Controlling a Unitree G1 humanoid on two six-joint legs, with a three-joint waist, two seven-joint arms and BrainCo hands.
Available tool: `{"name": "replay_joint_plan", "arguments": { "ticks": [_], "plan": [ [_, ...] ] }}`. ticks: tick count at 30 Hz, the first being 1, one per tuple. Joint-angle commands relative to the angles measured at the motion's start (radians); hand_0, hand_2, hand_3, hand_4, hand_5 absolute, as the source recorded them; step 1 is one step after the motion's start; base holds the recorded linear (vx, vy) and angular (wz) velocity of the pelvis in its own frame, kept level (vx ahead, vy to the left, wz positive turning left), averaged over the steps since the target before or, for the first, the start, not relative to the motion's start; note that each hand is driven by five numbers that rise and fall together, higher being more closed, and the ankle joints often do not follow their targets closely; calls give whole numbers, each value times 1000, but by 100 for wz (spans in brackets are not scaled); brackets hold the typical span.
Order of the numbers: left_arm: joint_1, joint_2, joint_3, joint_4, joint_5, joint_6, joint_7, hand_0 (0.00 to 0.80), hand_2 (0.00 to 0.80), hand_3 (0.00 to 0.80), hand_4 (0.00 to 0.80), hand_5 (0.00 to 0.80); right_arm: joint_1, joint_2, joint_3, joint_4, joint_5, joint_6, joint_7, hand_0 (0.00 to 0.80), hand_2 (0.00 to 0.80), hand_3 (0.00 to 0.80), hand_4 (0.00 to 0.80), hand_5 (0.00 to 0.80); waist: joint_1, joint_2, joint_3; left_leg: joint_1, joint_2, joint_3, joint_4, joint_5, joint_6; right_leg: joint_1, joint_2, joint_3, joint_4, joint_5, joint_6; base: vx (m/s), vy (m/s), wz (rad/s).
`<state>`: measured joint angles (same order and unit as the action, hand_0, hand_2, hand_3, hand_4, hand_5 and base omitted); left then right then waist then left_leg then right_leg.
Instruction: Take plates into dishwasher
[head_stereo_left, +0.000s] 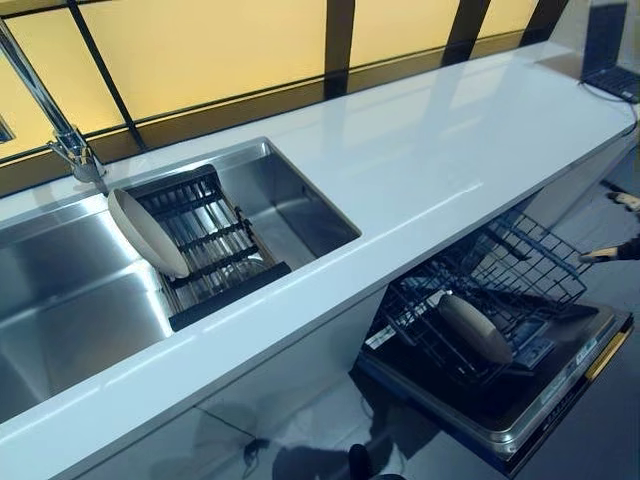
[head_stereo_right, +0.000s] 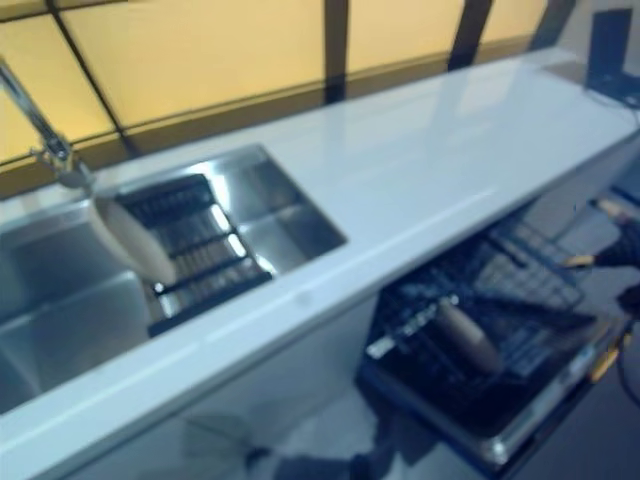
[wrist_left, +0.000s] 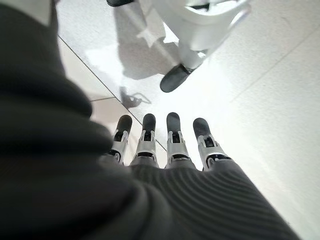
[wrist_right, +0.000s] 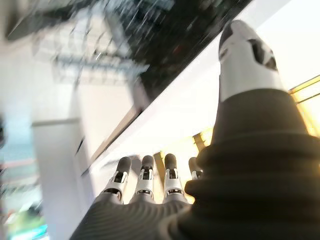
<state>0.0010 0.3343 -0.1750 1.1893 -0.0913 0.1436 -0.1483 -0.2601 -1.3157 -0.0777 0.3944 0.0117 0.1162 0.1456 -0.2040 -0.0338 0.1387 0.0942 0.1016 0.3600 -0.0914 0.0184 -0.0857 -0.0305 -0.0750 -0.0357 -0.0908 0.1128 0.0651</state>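
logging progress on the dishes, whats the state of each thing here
dishwasher door: open, folded down
dishwasher rack: pulled out, one plate in it
plate in rack: loaded, on edge
plate in sink: not loaded, leaning on the drain rack
tap: no water seen running
left hand: open, holding nothing
right hand: open, holding nothing

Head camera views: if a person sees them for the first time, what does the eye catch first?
First, the steel sink set into the long white counter, with one pale plate leaning on edge against the dark rack inside it. Next, lower right, the open dishwasher, its wire basket pulled out and a second plate already standing in it. The right hand shows at the right edge, beside the basket.
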Motion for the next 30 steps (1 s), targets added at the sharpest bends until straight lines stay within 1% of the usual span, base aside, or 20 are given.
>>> {"name": "replay_joint_plan", "arguments": {
  "ticks": [1, 4, 5, 8, 10, 12, 13, 15, 17, 18, 19, 22, 24, 26, 28, 30],
  "plan": [
    [-2, 57, -31, 68, 15, 4, 19, 0, 0, 0, 0, 0, -193, -106, 53, 147, -40, 4, -57, 0, 0, 0, 0, 0, 43, -36, -46, 43, -7, -15, 4, -94, 34, 43, 19, -8, 4, -72, 61, 0, 0, 0],
    [-2, 70, -55, 73, 6, 3, 24, 0, 0, 0, 0, 0, -342, -156, 165, 216, -17, -3, -108, 0, 0, 0, 0, 0, 77, -51, -52, 41, -5, -25, 4, -87, 31, 49, 16, -24, 4, -74, 60, 0, 0, 0],
    [-4, 76, -63, 73, 0, 6, 25, 0, 0, 0, 0, 0, -415, -161, 214, 208, -16, 16, -122, 0, 0, 0, 0, 0, 92, -56, -56, 41, -6, -34, 4, -85, 30, 52, 15, -30, 4, -75, 61, 0, 0, 0],
    [-8, 77, -61, 72, -13, 15, 25, 0, 0, 0, 0, 0, -636, -154, 397, 186, -14, 18, -165, 0, 0, 0, 0, 0, 109, -60, -68, 28, -8, -37, 4, -71, 33, 45, 12, -44, 4, -71, 55, -7, 3, 1],
    [-5, 73, -67, 73, -18, 17, 31, 0, 0, 0, 0, 0, -759, -134, 504, 154, -34, -9, -202, 0, 0, 0, 0, 0, 124, -61, -73, 23, -11, -54, 4, -68, 34, 49, 9, -59, 4, -75, 55, 17, 30, 8],
    [-2, 69, -64, 74, -20, 14, 32, 0, 0, 0, 0, 0, -828, -111, 568, 111, -54, -36, -241, 0, 0, 0, 0, 0, 136, -60, -77, 17, -13, -66, 4, -65, 35, 51, 6, -73, 4, -78, 55, 20, 25, 20],
    [-2, 69, -65, 70, -20, 15, 30, 0, 0, 0, 0, 0, -852, -98, 591, 80, -88, -61, -258, 0, 0, 0, 0, 0, 143, -61, -78, 14, -14, -74, 4, -64, 36, 53, 4, -82, 4, -80, 56, 30, 31, 29],
    [-1, 68, -67, 65, -28, 16, 29, 0, 0, 0, 0, 0, -907, -82, 647, 17, -154, -89, -294, 0, 0, 0, 0, 0, 157, -61, -79, 9, -16, -88, 4, -61, 38, 56, 1, -100, 4, -83, 57, 35, 30, 33],
    [0, 61, -67, 55, -31, 22, 33, 0, 0, 0, 0, 0, -945, -56, 691, -45, -194, -123, -287, 0, 0, 0, 0, 0, 171, -60, -79, 0, -19, -104, 4, -58, 39, 58, -3, -119, 4, -87, 58, 35, 36, 36],
    [2, 60, -68, 53, -30, 21, 33, 0, 0, 0, 0, 0, -952, -49, 702, -62, -209, -130, -285, 0, 0, 0, 0, 0, 176, -60, -79, -4, -20, -109, 4, -56, 38, 58, -4, -124, 4, -87, 58, 32, 43, 19],
    [1, 57, -71, 48, -33, 24, 34, 0, 0, 0, 0, 0, -981, -37, 736, -94, -254, -133, -282, 0, 0, 0, 0, 0, 186, -60, -77, -13, -21, -120, 4, -51, 38, 58, -7, -139, 4, -89, 58, 28, 42, 20],
    [-4, 54, -75, 42, -46, 27, 42, 0, 0, 0, 0, 0, -1069, -16, 828, -119, -349, -192, -302, 0, 0, 0, 0, 0, 208, -62, -67, -34, -26, -148, 4, -41, 36, 56, -13, -174, 4, -89, 59, 16, 48, 39],
    [-11, 54, -81, 36, -53, 28, 44, 0, 0, 0, 0, 0, -1146, 2, 911, -120, -402, -214, -327, 0, 0, 0, 0, 0, 226, -66, -55, -57, -31, -171, 4, -31, 35, 51, -18, -200, 4, -88, 59, -11, 56, 36],
    [-19, 55, -83, 29, -66, 29, 46, 0, 0, 0, 0, 0, -1195, 21, 964, -118, -447, -233, -340, 0, 0, 0, 0, 0, 241, -69, -42, -83, -35, -191, 4, -21, 33, 39, -22, -223, 4, -84, 60, -34, 64, 40],
    [-24, 57, -80, 27, -80, 26, 47, 0, 0, 0, 0, 0, -1222, 32, 998, -119, -476, -244, -356, 0, 0, 0, 0, 0, 250, -74, -29, -103, -38, -203, 4, -13, 32, 30, -24, -238, 4, -82, 60, -37, 62, 34],
    [-28, 61, -76, 24, -84, 18, 44, 0, 0, 0, 0, 0, -1248, 42, 1022, -124, -496, -237, -358, 0, 0, 0, 0, 0, 262, -78, -12, -121, -41, -216, 4, -8, 32, 22, -27, -256, 4, -81, 59, -35, 51, 23]
  ]
}}
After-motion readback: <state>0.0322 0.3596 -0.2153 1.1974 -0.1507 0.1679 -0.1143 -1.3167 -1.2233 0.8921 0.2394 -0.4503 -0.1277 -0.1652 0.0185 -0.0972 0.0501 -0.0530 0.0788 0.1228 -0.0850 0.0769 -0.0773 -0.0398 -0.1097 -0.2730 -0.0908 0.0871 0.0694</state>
